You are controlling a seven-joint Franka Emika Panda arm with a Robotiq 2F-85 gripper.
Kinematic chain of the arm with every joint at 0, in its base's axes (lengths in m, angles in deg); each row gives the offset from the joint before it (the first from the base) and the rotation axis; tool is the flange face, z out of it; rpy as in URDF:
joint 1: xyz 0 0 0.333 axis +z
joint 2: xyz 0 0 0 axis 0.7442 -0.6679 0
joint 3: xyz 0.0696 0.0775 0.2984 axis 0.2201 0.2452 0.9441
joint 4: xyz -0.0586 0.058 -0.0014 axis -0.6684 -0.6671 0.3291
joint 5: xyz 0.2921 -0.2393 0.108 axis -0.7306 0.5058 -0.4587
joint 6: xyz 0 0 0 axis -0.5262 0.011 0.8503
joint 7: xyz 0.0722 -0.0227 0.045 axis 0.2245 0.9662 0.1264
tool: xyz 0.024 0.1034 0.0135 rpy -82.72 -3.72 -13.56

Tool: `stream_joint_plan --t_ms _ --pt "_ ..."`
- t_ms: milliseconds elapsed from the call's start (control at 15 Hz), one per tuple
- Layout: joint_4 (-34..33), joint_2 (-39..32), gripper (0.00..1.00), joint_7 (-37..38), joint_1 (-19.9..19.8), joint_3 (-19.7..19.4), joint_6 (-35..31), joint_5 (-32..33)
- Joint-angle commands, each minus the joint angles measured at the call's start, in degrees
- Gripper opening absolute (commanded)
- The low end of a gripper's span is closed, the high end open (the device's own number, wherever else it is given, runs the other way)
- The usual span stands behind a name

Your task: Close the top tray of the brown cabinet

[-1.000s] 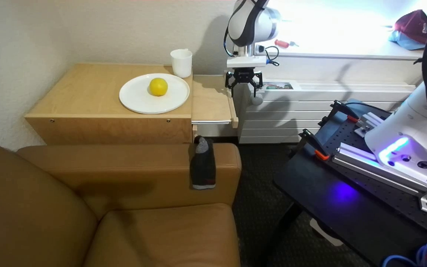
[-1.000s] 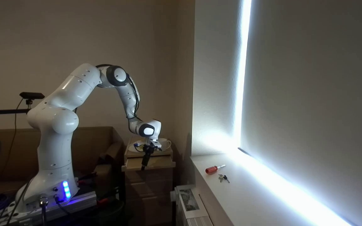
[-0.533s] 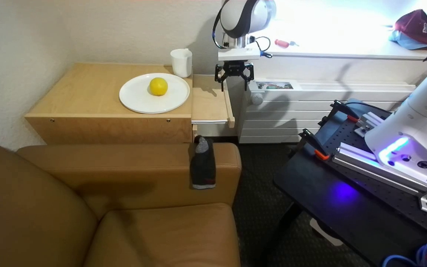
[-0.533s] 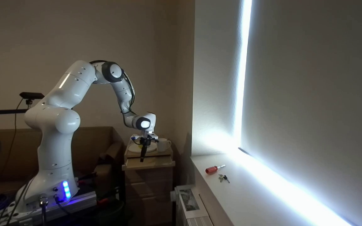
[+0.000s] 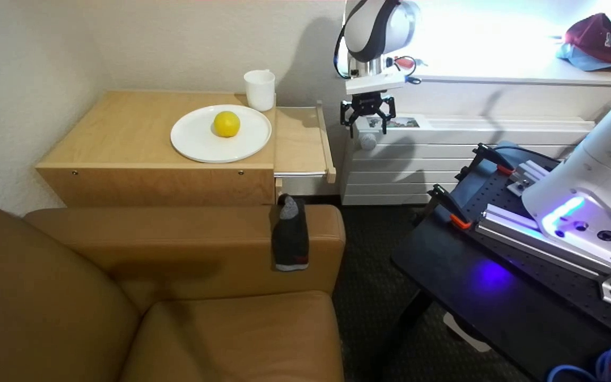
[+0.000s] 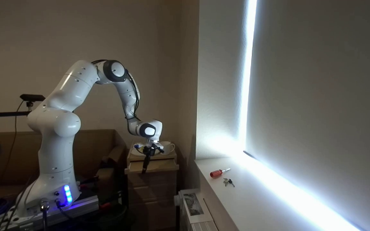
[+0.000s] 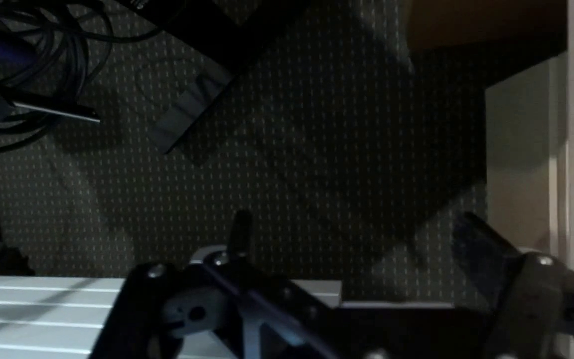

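In mid-air, my gripper (image 5: 368,131) hangs spread wide, holding nothing, just beyond the front of the tray (image 5: 300,139), I judge so I can push inward. That tray juts from the cabinet (image 5: 136,130), unclosed; plate (image 5: 191,135) and mug (image 5: 260,91) sit up top, seemingly out of its path.

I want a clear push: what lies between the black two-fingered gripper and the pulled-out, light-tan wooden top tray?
A bare gap: in an exterior view, no object shows between the gripper and the top tray.
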Motion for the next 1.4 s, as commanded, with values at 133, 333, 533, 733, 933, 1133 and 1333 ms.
stream_joint_plan --t_ms 133,333,533,733,933,1133,1333 --pt "2.8 1.3 1.0 -18.5 -10.2 6.8 4.2 -10.0" --pt "1.5 -0.4 1.0 -15.9 -9.1 5.4 5.4 -10.1" --pt "2.0 0.0 1.0 -13.3 -7.8 5.2 2.9 -11.0" --pt "2.0 0.4 1.0 -6.9 -4.3 3.6 -0.9 -9.5" --pt "1.0 -0.2 1.0 1.0 0.3 0.6 -2.6 -5.2" --pt "1.1 0.0 1.0 0.4 -0.7 2.1 -1.6 -5.5" --pt "-0.8 -2.4 1.0 3.0 0.6 1.2 -2.1 -4.6"
